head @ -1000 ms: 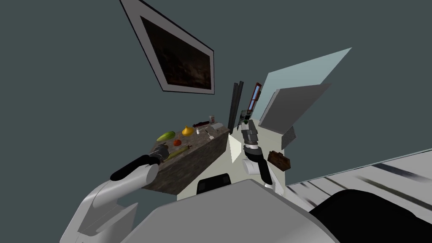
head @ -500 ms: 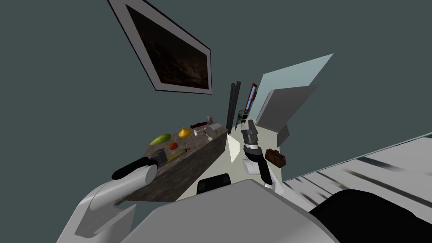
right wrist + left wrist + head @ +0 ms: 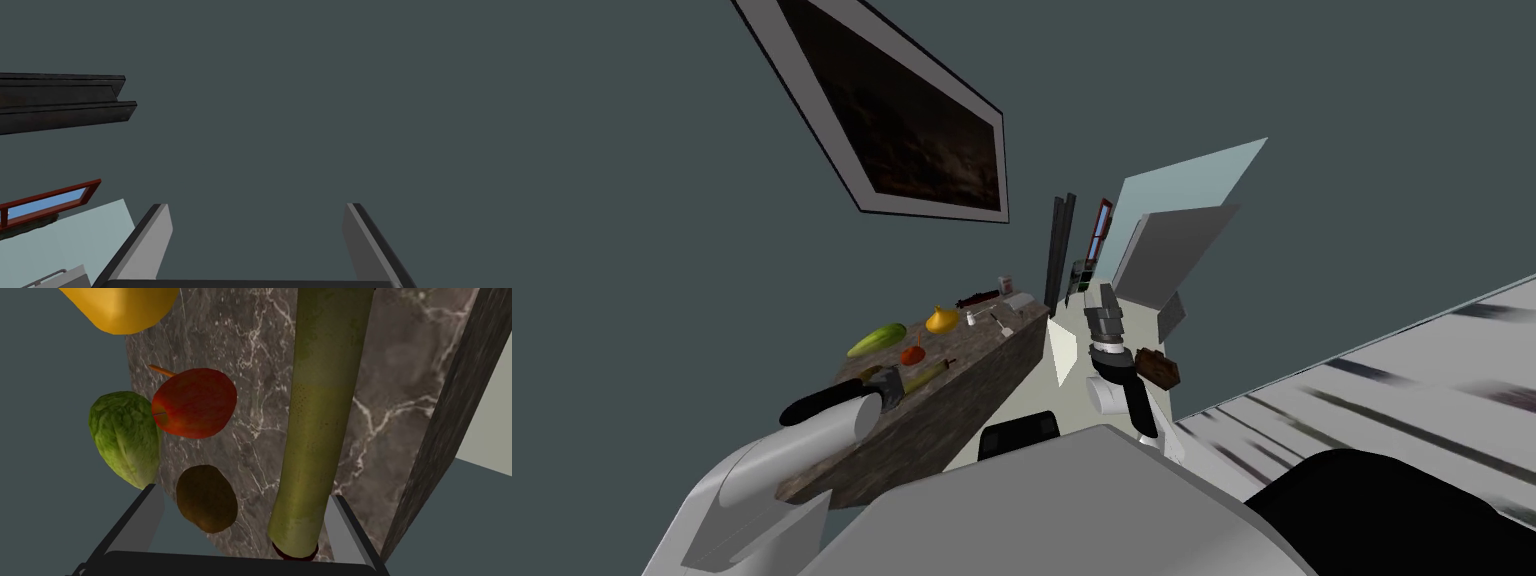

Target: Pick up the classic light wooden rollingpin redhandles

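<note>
rolling pin point(image 3: 320, 413) lies on the marble counter point(image 3: 400, 388), far end cut off, red near handle half hidden under the left gripper point(image 3: 246, 495). its spread fingers straddle the pin and a brown fruit point(image 3: 206, 498). counter edge just beside. right gripper point(image 3: 255, 225) spread too.

walls point(image 3: 662, 250): dark teal-grey | picture point(image 3: 902, 120): dark, grey-framed | counter point(image 3: 972, 390): dark marble | window point(image 3: 1101, 220): red-framed | floor point(image 3: 1412, 390): pale, plain
</note>
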Controlling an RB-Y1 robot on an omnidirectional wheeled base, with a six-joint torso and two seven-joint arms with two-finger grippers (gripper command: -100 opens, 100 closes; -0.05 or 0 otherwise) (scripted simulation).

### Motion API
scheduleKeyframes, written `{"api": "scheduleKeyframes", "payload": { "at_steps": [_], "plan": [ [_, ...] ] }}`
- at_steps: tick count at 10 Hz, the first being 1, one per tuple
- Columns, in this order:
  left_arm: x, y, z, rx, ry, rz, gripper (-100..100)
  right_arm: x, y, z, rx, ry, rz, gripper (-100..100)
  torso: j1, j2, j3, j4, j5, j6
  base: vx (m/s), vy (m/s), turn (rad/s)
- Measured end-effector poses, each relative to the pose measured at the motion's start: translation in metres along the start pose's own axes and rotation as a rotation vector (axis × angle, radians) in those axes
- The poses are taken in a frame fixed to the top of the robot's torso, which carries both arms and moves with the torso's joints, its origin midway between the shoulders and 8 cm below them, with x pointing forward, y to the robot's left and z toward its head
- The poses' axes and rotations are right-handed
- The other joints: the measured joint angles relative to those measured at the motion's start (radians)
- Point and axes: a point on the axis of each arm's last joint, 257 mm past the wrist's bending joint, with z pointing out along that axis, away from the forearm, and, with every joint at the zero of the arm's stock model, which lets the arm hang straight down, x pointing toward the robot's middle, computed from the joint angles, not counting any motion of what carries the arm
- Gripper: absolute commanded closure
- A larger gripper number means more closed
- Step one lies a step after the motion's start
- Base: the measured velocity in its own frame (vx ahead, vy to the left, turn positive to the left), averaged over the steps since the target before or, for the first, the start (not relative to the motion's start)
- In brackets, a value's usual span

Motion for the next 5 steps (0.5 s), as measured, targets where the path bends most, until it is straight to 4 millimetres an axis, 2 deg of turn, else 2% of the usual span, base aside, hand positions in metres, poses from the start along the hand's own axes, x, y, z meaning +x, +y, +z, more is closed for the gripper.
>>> {"api": "scheduleKeyframes", "payload": {
  "at_steps": [2, 3, 5],
  "plan": [
    [-0.009, 0.026, 0.005, -0.089, -0.034, -0.018, -100, 0.000, 0.000, 0.000, 0.000, 0.000, 0.000, 0, 0.001, -0.002, -0.001, -0.001, 0.000, 0.000, 0.074, 0.024, -0.158],
    [-0.014, 0.040, 0.008, -0.132, -0.047, -0.029, -100, 0.000, 0.000, 0.000, 0.000, 0.000, 0.000, 0, 0.001, -0.002, -0.001, -0.001, 0.000, 0.000, 0.033, 0.027, -0.029],
    [-0.021, 0.050, 0.008, -0.173, -0.060, -0.040, -100, 0.000, 0.000, 0.000, 0.000, 0.000, 0.000, 0, 0.001, 0.000, 0.000, 0.000, 0.000, 0.000, 0.032, 0.018, -0.090]
  ]
}}
